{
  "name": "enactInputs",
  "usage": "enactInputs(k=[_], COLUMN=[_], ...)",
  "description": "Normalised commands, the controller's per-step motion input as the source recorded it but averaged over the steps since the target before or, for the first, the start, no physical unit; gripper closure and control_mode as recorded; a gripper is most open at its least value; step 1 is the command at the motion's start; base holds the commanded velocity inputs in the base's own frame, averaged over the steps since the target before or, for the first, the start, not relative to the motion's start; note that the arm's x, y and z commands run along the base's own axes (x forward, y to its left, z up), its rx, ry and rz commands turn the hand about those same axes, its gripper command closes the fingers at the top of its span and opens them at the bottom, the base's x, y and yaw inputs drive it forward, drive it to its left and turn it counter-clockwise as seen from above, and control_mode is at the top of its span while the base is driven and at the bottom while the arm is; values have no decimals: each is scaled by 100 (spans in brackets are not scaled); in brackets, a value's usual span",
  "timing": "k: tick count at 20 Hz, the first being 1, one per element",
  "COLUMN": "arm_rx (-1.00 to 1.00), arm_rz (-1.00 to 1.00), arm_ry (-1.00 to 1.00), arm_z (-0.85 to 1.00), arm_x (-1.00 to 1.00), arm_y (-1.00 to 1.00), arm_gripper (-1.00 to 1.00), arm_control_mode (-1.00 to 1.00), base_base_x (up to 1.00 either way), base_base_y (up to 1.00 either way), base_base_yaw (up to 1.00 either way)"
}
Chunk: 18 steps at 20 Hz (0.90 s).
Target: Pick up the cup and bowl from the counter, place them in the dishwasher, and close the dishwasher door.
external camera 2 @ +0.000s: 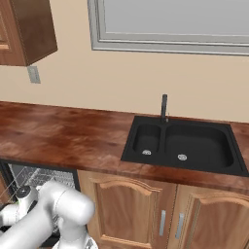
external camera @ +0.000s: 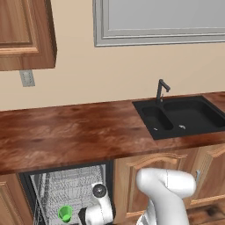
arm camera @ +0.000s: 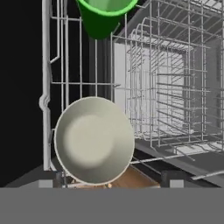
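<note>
Inside the dishwasher (external camera: 66, 193), the bowl (arm camera: 94, 140) lies in the wire rack (arm camera: 175, 87) — green cup (arm camera: 105, 15) beyond it — between the spread, released claw (arm camera: 111, 180) tips.

The counter (external camera: 66, 129) is glossy reddish-brown wood grain. Set into it, the sink (external camera: 184, 116) and faucet (external camera: 161, 90) look matt black. Below the counter, the cabinet doors (external camera 2: 160, 214) are smooth mid-brown wood with silver metal handles. The dishwasher (external camera: 66, 189) holds thin grey wire racks (arm camera: 175, 87), a smooth pale bowl (arm camera: 94, 140) and a green, plastic-looking cup (arm camera: 105, 15).
</note>
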Motion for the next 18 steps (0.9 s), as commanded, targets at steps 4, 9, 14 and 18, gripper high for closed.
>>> enactInputs(k=[4, 9, 14, 18], arm_rx=[0, 5, 11, 7], arm_rz=[5, 2, 3, 7], arm_ry=[0, 2, 3, 0], arm_z=[8, 6, 5, -2], arm_x=[1, -1, -25, -43], arm_y=[68, 88, 67, 31], arm_gripper=[-100, -100, -100, -100], arm_control_mode=[-100, -100, -100, -100], base_base_x=[0, 0, 0, 0], base_base_y=[0, 0, 0, 0], base_base_yaw=[0, 0, 0, 0])
